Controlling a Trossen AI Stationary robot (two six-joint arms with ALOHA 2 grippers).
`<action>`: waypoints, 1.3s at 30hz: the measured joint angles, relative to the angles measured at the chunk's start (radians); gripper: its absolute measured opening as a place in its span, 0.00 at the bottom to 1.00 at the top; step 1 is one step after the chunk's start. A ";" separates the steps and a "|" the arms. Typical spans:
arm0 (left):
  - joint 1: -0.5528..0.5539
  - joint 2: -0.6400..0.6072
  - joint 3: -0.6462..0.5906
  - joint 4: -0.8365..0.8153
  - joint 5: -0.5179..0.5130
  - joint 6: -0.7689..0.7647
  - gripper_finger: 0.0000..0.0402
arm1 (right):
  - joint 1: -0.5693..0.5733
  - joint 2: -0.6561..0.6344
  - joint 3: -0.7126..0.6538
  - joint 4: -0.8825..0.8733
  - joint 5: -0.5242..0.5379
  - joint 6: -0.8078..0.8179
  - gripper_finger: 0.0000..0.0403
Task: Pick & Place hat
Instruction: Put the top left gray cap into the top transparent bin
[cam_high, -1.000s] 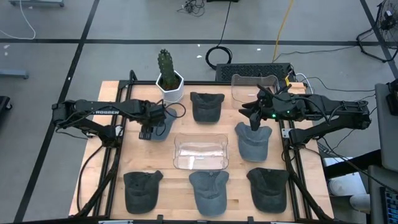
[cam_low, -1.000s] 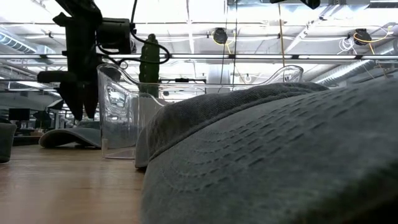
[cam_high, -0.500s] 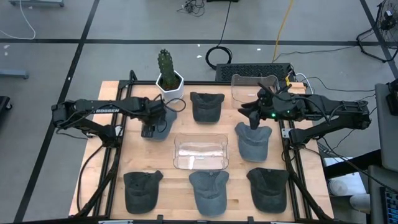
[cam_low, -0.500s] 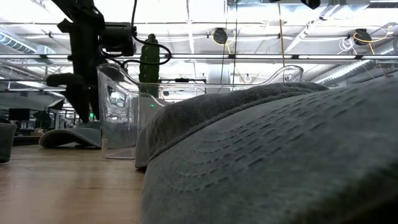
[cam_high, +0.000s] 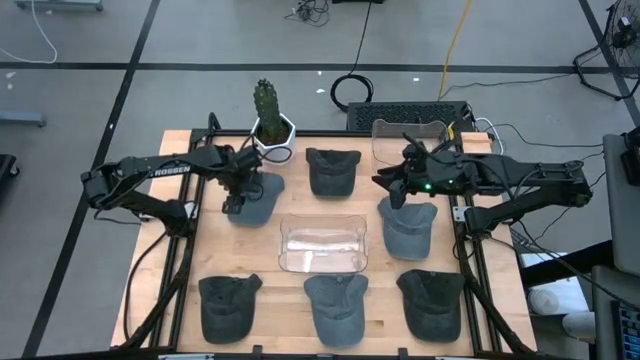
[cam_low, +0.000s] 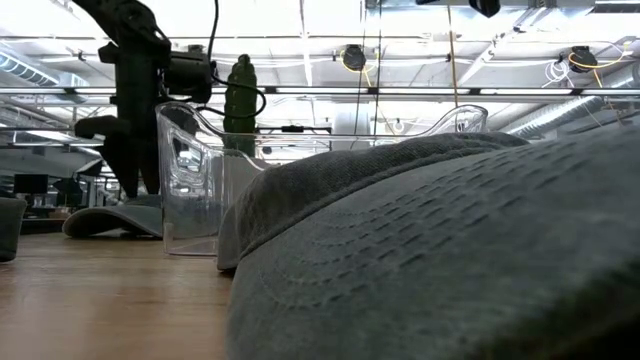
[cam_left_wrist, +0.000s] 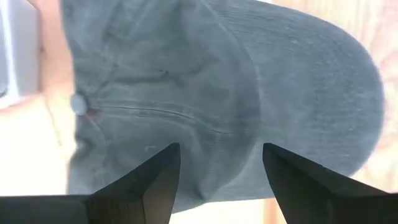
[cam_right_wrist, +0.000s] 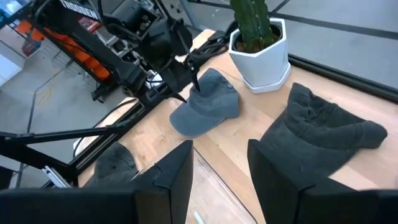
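The grey cap (cam_high: 262, 195) lies flat on the wood at the table's far left, near the cactus pot; it also shows in the low view (cam_low: 105, 220) and the right wrist view (cam_right_wrist: 208, 109). My left gripper (cam_high: 236, 200) stands open over it, pointing down, with the cap's crown (cam_left_wrist: 217, 81) filling the view between its fingers (cam_left_wrist: 217, 171). My right gripper (cam_high: 393, 192) hovers open (cam_right_wrist: 217, 168) above the far end of another grey cap (cam_high: 406, 230) on the right side and touches nothing. My left gripper comes at the cap's crown (cam_right_wrist: 198, 94) from above, fingers pointing down and spread to either side of it. I cannot tell whether the fingertips touch the cloth. The cap lies flat on the table.
A clear plastic bin (cam_high: 322, 243) sits at the table's middle, and a second one (cam_high: 408, 140) at the far right. The cactus in its white pot (cam_high: 270, 125) stands just beyond the left gripper. One more cap (cam_high: 332, 170) lies at the far middle, and three along the near edge.
My left gripper has shifted toward the table's far edge and the cactus, turning at the wrist and sinking a little over the cap, which now shows more fully. My right gripper has drifted slightly toward the table's left.
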 joint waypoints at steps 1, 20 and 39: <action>0.008 0.000 0.000 0.000 0.009 0.015 0.60 | 0.000 0.007 0.000 0.006 -0.003 0.002 0.35; 0.036 0.000 -0.079 0.004 0.032 0.027 0.32 | 0.000 0.054 0.000 0.031 -0.077 0.009 0.35; -0.127 -0.034 0.264 -0.262 0.066 -0.113 0.02 | -0.021 0.054 0.000 0.104 -0.076 -0.205 0.35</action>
